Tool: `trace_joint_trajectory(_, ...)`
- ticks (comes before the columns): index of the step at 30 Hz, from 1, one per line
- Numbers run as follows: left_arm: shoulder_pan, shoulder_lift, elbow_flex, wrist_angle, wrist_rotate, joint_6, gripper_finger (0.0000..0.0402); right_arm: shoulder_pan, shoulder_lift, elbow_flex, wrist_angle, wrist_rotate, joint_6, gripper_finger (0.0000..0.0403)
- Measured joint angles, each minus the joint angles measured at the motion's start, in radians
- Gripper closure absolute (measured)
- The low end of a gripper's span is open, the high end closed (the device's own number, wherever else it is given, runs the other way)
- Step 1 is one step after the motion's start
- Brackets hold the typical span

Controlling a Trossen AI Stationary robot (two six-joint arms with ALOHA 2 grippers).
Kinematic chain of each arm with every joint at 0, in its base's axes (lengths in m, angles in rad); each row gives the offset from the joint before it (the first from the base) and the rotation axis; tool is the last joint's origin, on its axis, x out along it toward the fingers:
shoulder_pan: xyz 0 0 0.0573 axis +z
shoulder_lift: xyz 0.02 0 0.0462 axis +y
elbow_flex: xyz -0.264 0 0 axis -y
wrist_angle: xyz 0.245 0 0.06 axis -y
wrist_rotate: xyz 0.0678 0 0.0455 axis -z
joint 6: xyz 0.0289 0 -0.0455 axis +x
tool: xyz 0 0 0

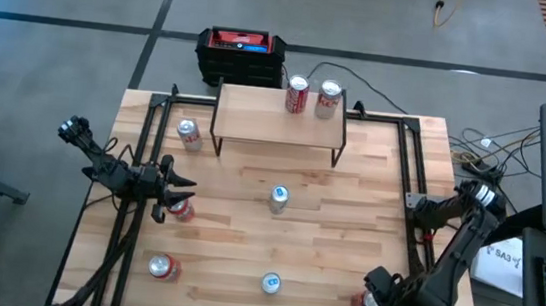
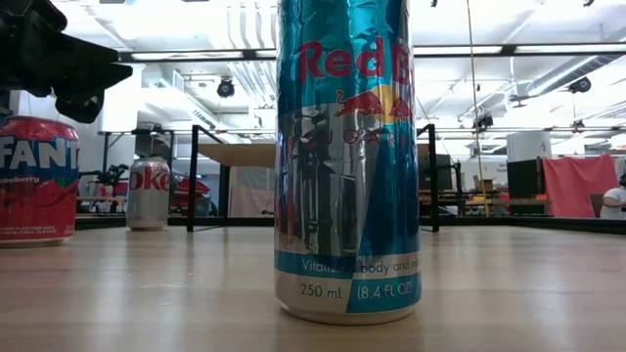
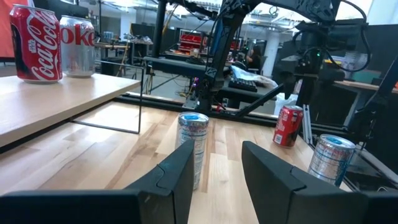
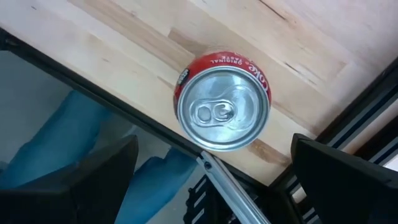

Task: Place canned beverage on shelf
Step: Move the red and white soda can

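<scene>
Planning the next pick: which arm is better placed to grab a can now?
Right. The right pincer is open and hangs straight over the Coke can, a finger on each side. The left pincer is part open beside another red can.

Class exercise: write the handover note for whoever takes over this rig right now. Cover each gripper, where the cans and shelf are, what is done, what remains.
Left gripper: part open, empty, by a red can at the table's left.
Right gripper: open, directly above a red cola can at the near right edge, not gripping.
Shelf: at the far side, two cans on its right end.
Left to do: six cans remain on the table.
</scene>
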Motion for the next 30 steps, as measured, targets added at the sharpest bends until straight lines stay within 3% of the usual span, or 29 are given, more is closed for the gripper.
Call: trace_joint_trajectory(30, 0.0, 0.0, 0.0, 0.0, 0.0, 0.0, 0.0283, -0.004, 0.074, -0.071, 0.047, 0.003, 0.032, 0.0003)
